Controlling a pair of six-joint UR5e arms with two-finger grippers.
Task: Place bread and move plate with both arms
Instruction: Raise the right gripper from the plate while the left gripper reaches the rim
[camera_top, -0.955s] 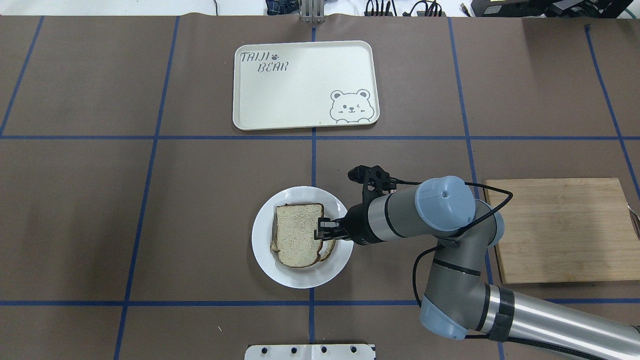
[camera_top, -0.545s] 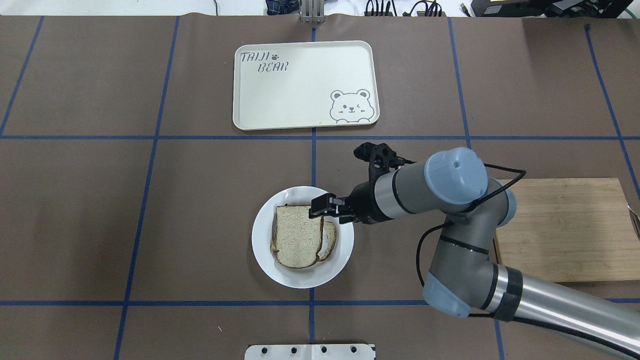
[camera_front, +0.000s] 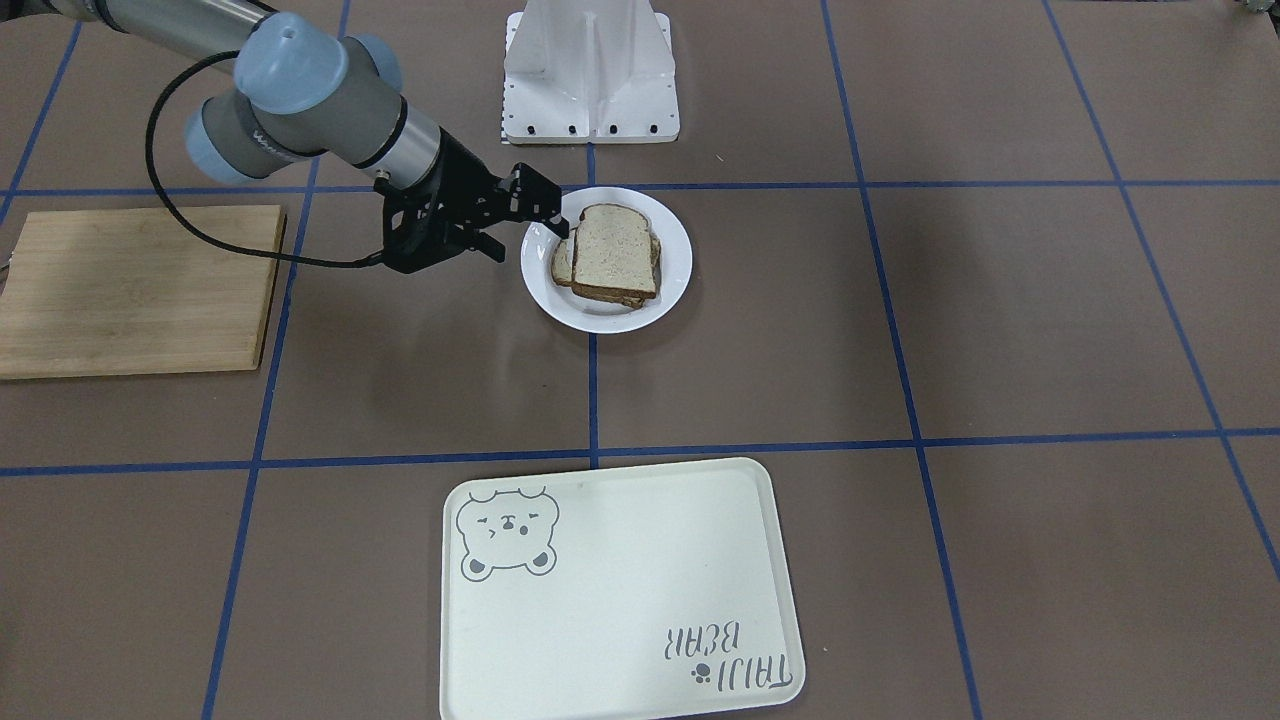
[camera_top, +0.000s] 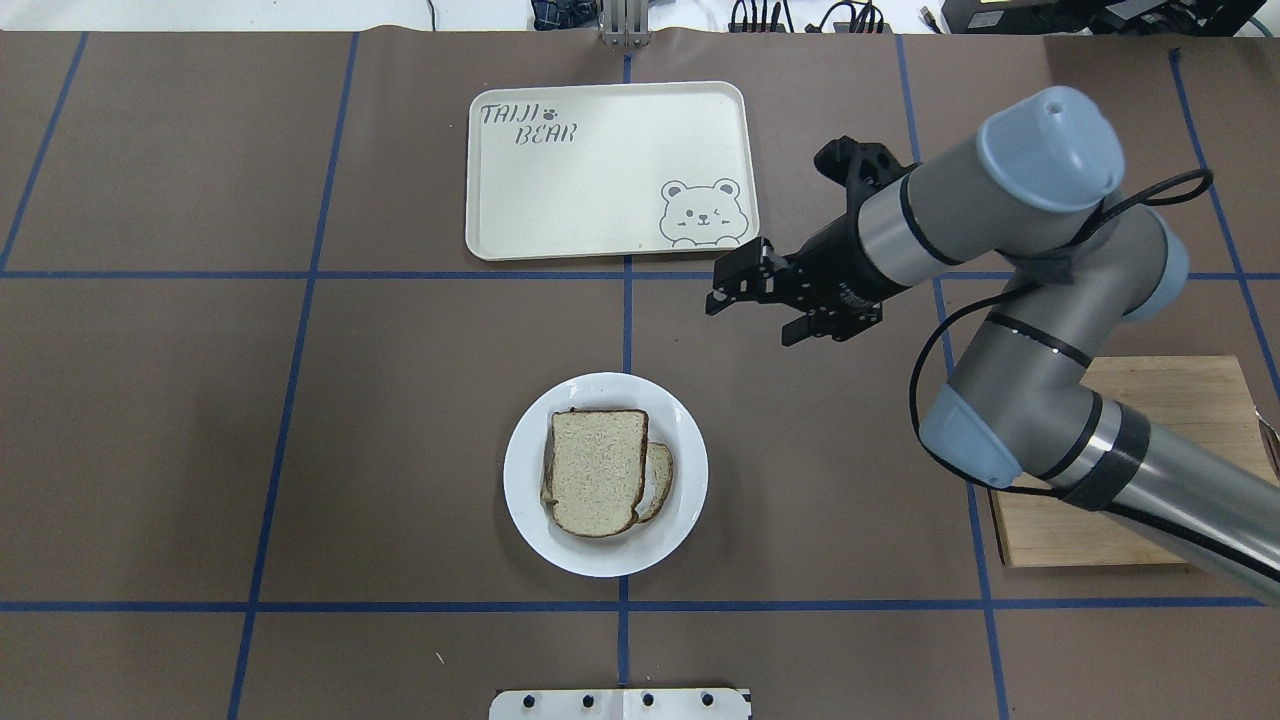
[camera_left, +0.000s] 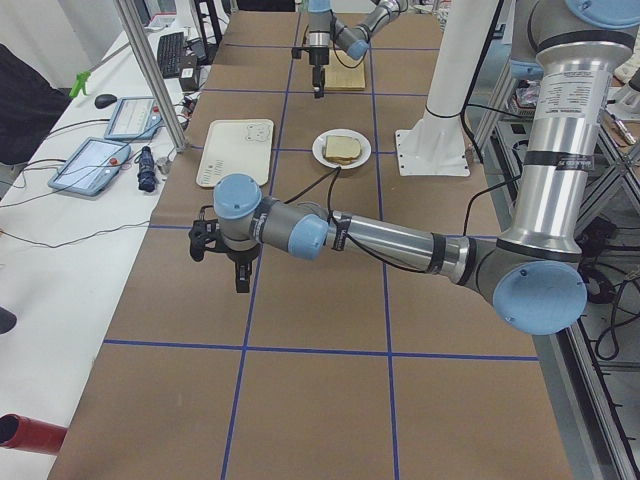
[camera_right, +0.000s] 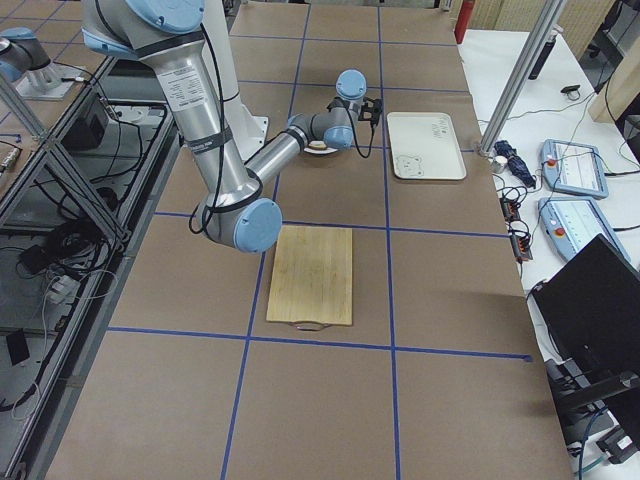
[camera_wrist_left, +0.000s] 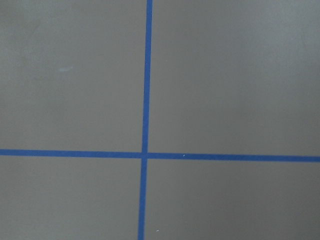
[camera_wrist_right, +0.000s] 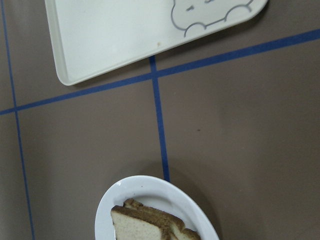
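Observation:
The bread (camera_top: 596, 470) lies flat on the white plate (camera_top: 600, 555), on top of a second slice whose edge shows at its right side (camera_top: 661, 480). The bread (camera_front: 615, 250) and the plate (camera_front: 610, 315) also show in the front view. My right gripper (camera_top: 752, 312) is open and empty. It hangs in the air beyond and to the right of the plate, near the tray's corner. The right wrist view looks down on the plate's rim (camera_wrist_right: 145, 187) and the bread's edge (camera_wrist_right: 142, 227). My left gripper (camera_left: 240, 275) shows only in the left side view, over bare table. It is open and empty.
The cream bear-print tray (camera_top: 605, 170) lies beyond the plate. A wooden board (camera_top: 1130, 470) lies at the right, partly under my right arm. The white base block (camera_top: 620, 703) is at the near edge. Blue tape lines cross the brown table.
My right gripper has left the bread's right edge, risen and moved away from the plate toward the tray's corner. The bread stays on the plate.

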